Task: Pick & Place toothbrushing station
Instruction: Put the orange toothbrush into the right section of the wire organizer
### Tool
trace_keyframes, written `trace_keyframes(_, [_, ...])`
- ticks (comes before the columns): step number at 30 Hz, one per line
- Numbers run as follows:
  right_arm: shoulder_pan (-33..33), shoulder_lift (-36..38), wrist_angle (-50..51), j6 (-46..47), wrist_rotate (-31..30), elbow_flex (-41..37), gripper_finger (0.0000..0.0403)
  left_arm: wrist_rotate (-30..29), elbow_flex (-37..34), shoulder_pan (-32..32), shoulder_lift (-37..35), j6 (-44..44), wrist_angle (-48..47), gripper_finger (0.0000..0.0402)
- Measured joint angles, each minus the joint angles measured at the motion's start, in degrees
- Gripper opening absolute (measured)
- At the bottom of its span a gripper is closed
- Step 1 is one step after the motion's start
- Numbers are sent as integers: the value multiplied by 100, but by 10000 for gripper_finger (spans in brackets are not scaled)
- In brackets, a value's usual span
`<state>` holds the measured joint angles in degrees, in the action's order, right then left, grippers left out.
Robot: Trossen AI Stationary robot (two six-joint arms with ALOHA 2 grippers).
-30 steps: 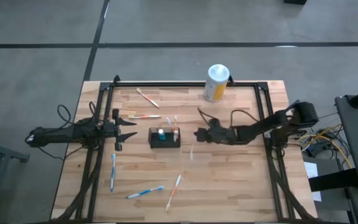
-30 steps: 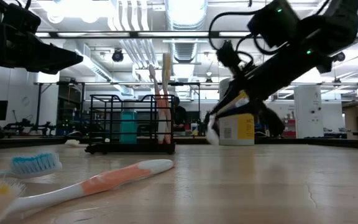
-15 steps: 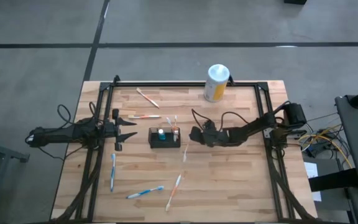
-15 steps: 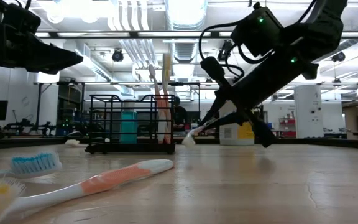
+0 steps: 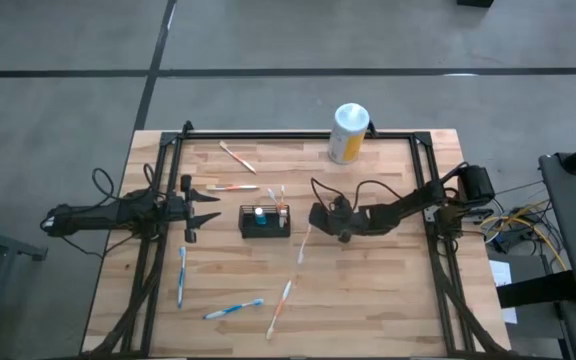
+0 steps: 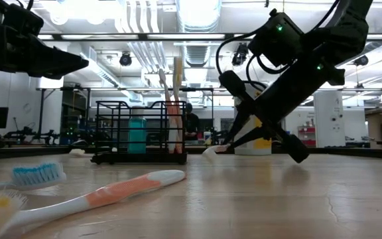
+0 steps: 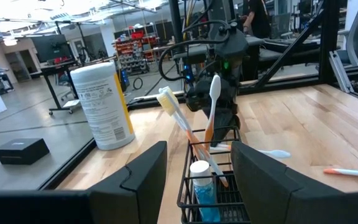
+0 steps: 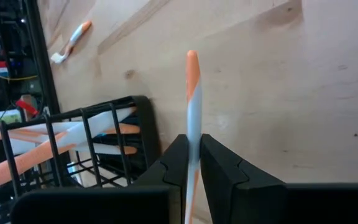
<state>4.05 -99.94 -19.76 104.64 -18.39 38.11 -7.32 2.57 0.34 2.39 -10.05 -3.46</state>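
Grey concrete floor [image 5: 268, 40], crossed by dark seams, surrounded the wooden desk [image 5: 368, 290]. Beyond it, long ceiling lights [image 6: 197, 13] glowed over a workshop with shelving [image 7: 129, 50] and white pillars [image 6: 327, 119].

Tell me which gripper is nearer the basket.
Right. The right gripper, shut on a toothbrush, sits just beside the basket; the left gripper waits farther off on the other side.
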Motion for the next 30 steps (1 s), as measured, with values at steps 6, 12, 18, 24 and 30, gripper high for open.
trace_keyframes(6, [5, 0, 43, -154, 48, 0, 29, 1, -1, 2, 0, -1, 0, 186])
trace_keyframes(12, [6, 2, 99, -177, 68, 0, 38, 0, -1, 1, 0, 0, 0, 187])
trace_keyframes(18, [4, 2, 174, -294, 60, 0, 82, -1, 0, 1, 0, -1, 0, 187])
trace_keyframes(24, [4, 2, 182, -280, 55, 0, 105, 1, 0, 0, 0, -1, 0, 186])
trace_keyframes(30, [4, 303, 199, -972, 43, -3, 107, -1, -2, 1, 0, -1, 0, 186])
